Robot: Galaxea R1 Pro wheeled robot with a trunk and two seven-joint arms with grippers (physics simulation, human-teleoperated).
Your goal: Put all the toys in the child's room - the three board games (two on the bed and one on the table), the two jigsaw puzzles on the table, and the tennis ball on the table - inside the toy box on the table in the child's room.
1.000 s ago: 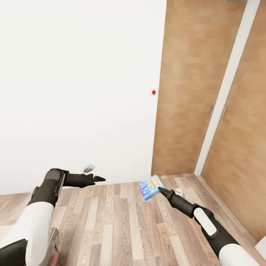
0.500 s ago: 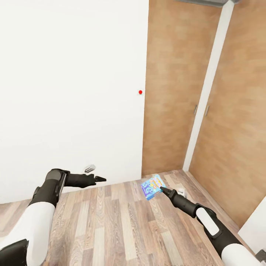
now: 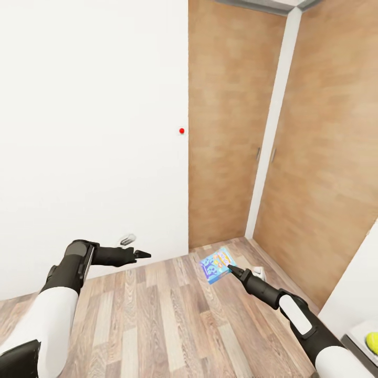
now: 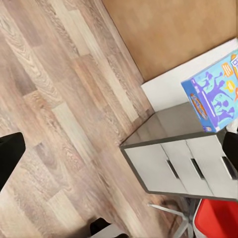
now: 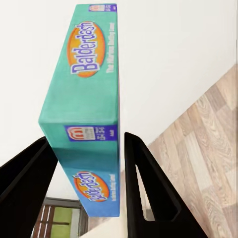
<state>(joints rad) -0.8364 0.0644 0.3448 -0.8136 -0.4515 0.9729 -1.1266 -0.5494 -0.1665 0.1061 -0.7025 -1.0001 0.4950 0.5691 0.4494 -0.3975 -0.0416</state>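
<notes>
**Board game held in right gripper, robot facing wall and wooden doors**

Board game (image 3: 217, 265), the mostly blue one, is carried clear of the wood-plank floor (image 3: 157, 320), tilted, at the tip of the right gripper (image 3: 231, 269). In the right wrist view the box (image 5: 84, 114) stands edge-on between the two black fingers (image 5: 148, 188), teal side panel facing the camera with "Balderdash" printed on it; the fingers are closed against both faces of the box.

Left gripper (image 3: 143, 255) is extended to the left of the board game, well apart from it, above the floor near the foot of the white wall (image 3: 89, 121). Its fingers are spread wide open and nothing is held between them.

Wooden doors (image 3: 231, 136) stand beyond the board game, to the right of the wall. A small red dot (image 3: 181, 130) marks the wall edge.

The left wrist view shows the board game (image 4: 214, 92) just above a grey drawer unit (image 4: 183, 158), with a red object (image 4: 218, 220) below that unit.

A yellow-green round object (image 3: 372, 341) lies at the lower right edge of the head view, well right of the board game; too little shows to identify it.
</notes>
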